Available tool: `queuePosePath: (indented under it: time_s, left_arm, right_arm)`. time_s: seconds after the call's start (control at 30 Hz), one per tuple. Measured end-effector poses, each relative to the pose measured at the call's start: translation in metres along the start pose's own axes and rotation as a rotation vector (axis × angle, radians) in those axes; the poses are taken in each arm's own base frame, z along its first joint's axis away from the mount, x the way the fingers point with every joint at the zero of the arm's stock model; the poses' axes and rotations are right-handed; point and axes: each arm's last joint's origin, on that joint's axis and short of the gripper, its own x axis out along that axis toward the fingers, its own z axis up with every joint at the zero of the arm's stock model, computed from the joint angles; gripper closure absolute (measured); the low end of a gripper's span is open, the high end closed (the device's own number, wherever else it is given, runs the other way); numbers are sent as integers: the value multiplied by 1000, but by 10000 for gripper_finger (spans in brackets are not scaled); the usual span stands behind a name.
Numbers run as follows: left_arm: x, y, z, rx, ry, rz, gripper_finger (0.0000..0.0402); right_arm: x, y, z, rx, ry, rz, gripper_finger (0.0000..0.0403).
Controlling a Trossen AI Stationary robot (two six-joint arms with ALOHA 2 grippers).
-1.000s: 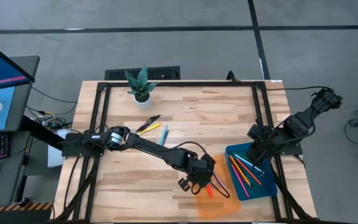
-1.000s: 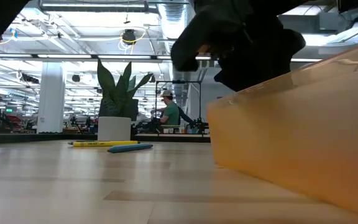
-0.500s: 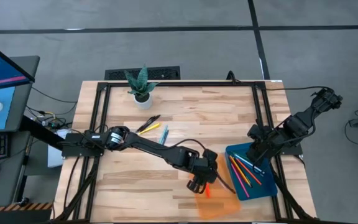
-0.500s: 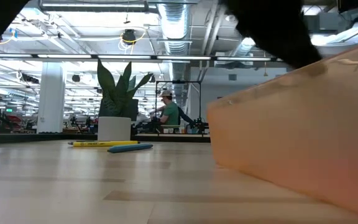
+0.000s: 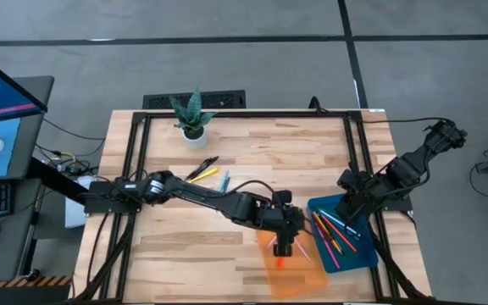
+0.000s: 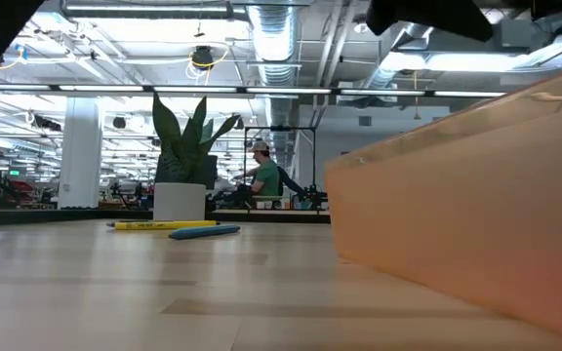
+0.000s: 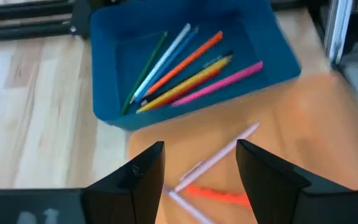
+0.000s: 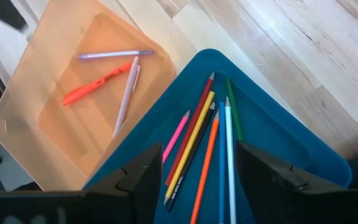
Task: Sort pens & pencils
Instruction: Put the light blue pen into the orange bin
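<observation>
My left gripper is open and hovers above the orange tray, touching nothing. An orange marker and two pale lilac pens lie flat on that tray's floor. Beside it, the blue tray holds several pencils in orange, yellow, pink, green and light blue. My right gripper is open and waits above the blue tray's far end. A few more pens, black, yellow and blue, lie on the table near the plant, and two of them show in the low view.
A potted plant stands near the table's far edge. Black frame rails run along the left and right sides. The orange tray's wall fills the right of the low view. A person sits in the room beyond the table.
My left gripper has moved toward the table's right, from the orange tray's left edge to above its middle. In the low view it has gone up and almost out of the picture. The right arm has kept still.
</observation>
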Motion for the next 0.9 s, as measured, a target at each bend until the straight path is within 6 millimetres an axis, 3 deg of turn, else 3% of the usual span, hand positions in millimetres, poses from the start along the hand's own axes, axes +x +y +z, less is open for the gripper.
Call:
queuePosePath:
  time_s: [0.13,0.43,0.63,0.9]
  left_arm:
    - [-11,2,5,-158,-25,1,211]
    - [-32,-7,9,-270,-49,39,211]
    - [-63,-19,15,-310,-111,84,211]
    - [-97,-34,9,-391,-114,200,211]
  right_arm:
    - [0,0,0,-1,0,0,182]
    - [0,0,0,-17,-1,2,182]
    - [0,0,0,-25,-1,3,182]
    - [0,0,0,-27,8,6,182]
